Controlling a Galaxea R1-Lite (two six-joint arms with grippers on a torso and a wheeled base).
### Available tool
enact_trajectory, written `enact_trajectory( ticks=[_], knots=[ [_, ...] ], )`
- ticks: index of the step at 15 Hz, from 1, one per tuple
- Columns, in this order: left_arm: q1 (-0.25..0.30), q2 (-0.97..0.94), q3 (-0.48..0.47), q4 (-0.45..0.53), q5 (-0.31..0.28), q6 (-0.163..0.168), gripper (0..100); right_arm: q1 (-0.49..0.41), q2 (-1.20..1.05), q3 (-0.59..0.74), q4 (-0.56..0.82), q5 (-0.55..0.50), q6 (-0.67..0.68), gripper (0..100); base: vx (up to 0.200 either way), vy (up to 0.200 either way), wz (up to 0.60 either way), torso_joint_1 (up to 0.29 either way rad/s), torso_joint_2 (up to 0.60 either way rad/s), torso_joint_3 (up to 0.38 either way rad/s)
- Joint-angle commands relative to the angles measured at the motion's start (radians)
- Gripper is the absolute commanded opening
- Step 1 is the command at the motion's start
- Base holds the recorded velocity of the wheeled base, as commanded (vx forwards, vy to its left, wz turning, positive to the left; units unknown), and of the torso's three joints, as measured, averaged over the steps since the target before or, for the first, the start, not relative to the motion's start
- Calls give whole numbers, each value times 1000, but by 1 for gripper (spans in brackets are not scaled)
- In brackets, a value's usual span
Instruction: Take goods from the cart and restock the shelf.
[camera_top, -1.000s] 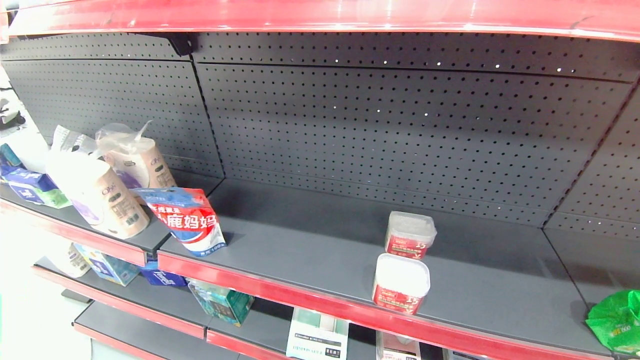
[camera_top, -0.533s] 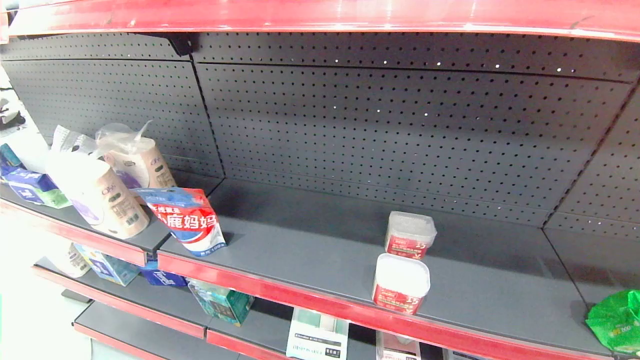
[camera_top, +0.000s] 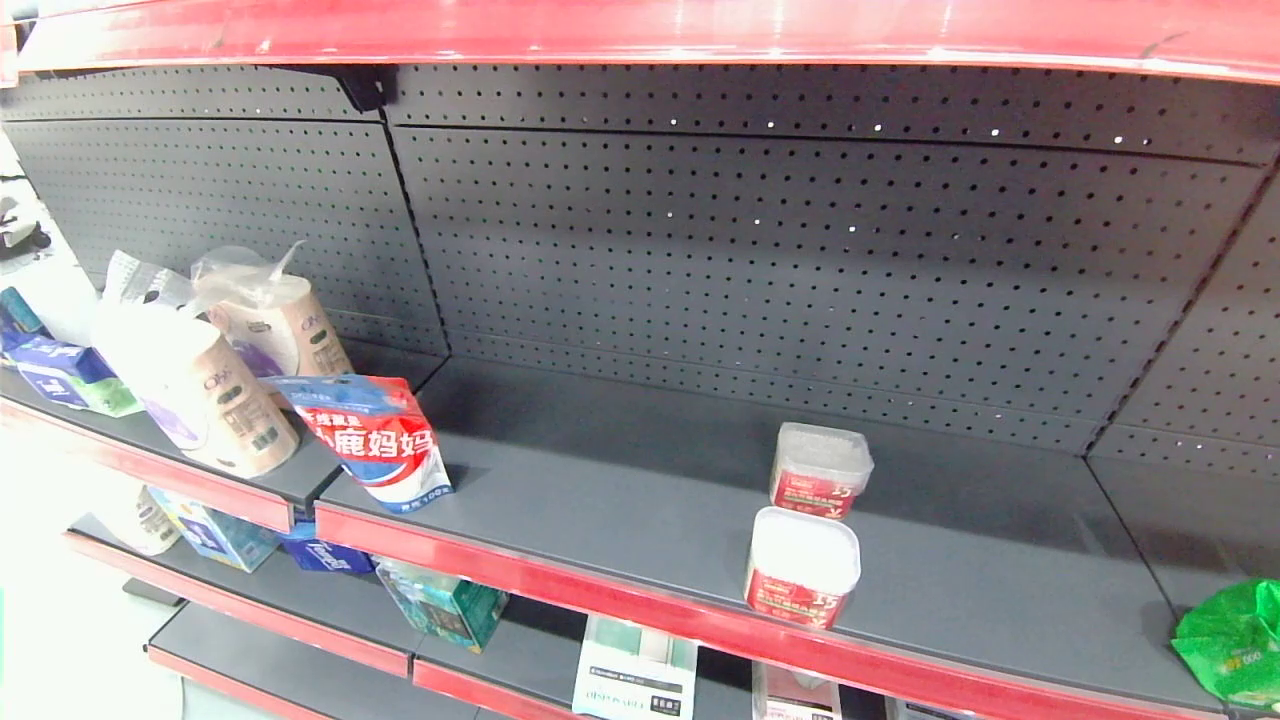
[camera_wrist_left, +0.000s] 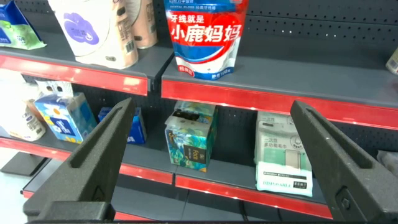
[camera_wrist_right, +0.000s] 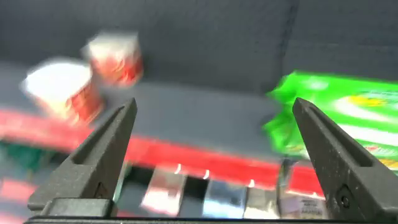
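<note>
The grey shelf board with a red front lip carries a red, white and blue pouch at its left end. Two white-lidded red tubs stand right of the middle, one behind the other. A green bag lies at the far right. My left gripper is open in front of the lower shelves, below the pouch. My right gripper is open too, facing the shelf between the tubs and the green bag. Nothing is between either pair of fingers.
Two wrapped paper rolls and blue packs fill the neighbouring shelf to the left. Below are a teal box, a white pack and blue tissue packs. A perforated back panel closes the shelf behind.
</note>
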Motion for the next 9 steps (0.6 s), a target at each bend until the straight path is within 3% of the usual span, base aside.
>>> enact_trajectory(
  ticks=[1, 9],
  knots=[
    [0, 0, 0, 0, 0, 1, 100, 0, 2, -2, 28, 10, -5, 100, 0, 0, 0, 0, 0, 0],
    [0, 0, 0, 0, 0, -1, 100, 0, 2, 1, 15, 8, 1, 100, 0, 0, 0, 0, 0, 0]
  ],
)
